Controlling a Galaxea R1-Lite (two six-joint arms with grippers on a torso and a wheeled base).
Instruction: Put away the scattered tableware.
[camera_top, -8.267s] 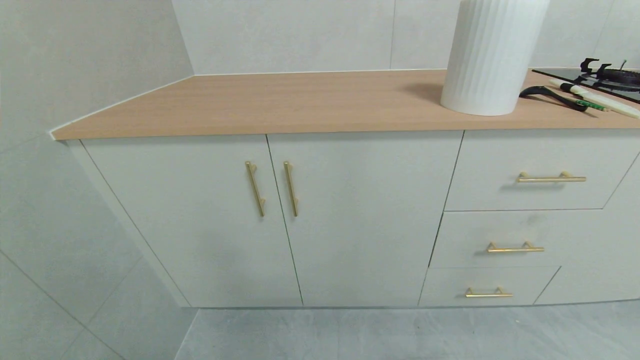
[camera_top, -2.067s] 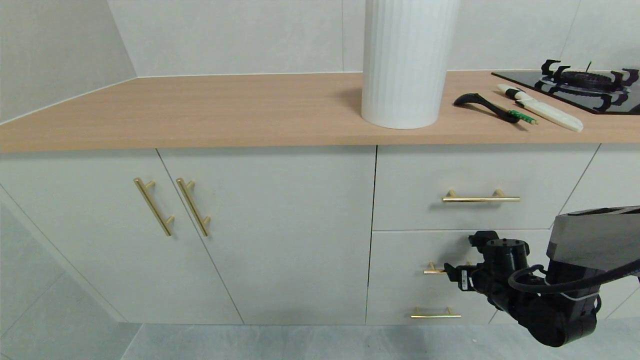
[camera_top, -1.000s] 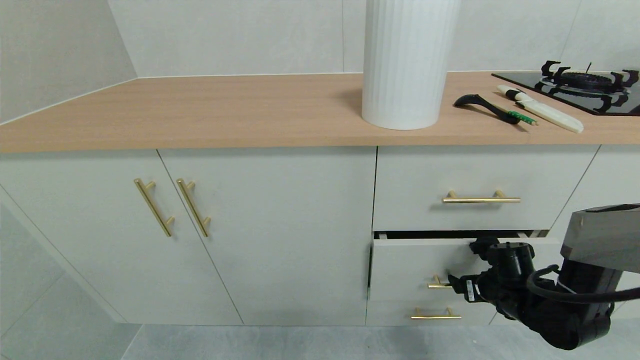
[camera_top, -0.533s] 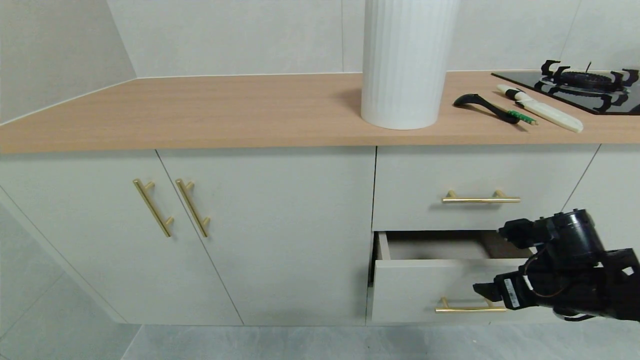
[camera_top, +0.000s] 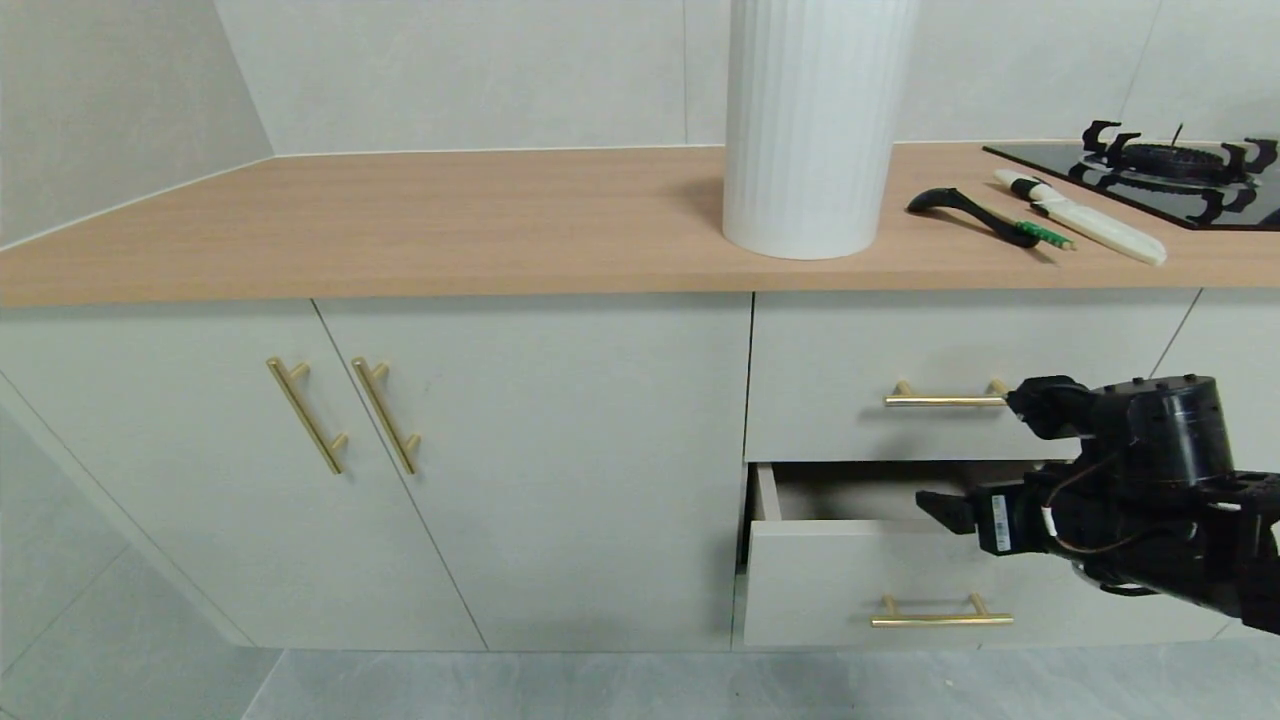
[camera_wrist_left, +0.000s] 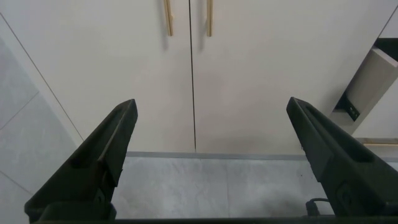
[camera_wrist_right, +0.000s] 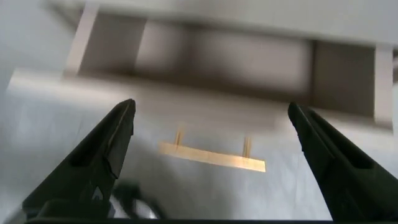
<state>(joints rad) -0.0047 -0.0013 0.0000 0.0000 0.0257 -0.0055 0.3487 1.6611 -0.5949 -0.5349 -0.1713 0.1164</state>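
On the wooden counter lie a black ladle (camera_top: 965, 211), a green-handled utensil (camera_top: 1045, 236) and a white knife (camera_top: 1087, 219), to the right of a tall white ribbed container (camera_top: 808, 130). Below them the middle drawer (camera_top: 840, 585) stands pulled out, its inside bare where it shows. My right gripper (camera_top: 966, 452) hangs open just above the drawer's front edge, clear of the gold handle (camera_top: 940, 619). In the right wrist view the right gripper (camera_wrist_right: 210, 107) spreads wide over the drawer (camera_wrist_right: 224, 59) and its handle (camera_wrist_right: 211, 158). The left gripper (camera_wrist_left: 210, 104) is open, low before the cabinet doors.
A black gas hob (camera_top: 1170, 165) sits at the counter's far right. The top drawer (camera_top: 950, 375) and the double cabinet doors (camera_top: 450, 460) with gold handles are closed. The open drawer's corner (camera_wrist_left: 376, 71) juts out beside the left gripper. Grey tiled floor (camera_top: 500, 685) lies below.
The right gripper pulled the middle drawer out by its handle, let go, and rose from handle height to above the drawer front. Earlier still, the camera shifted right along the counter.
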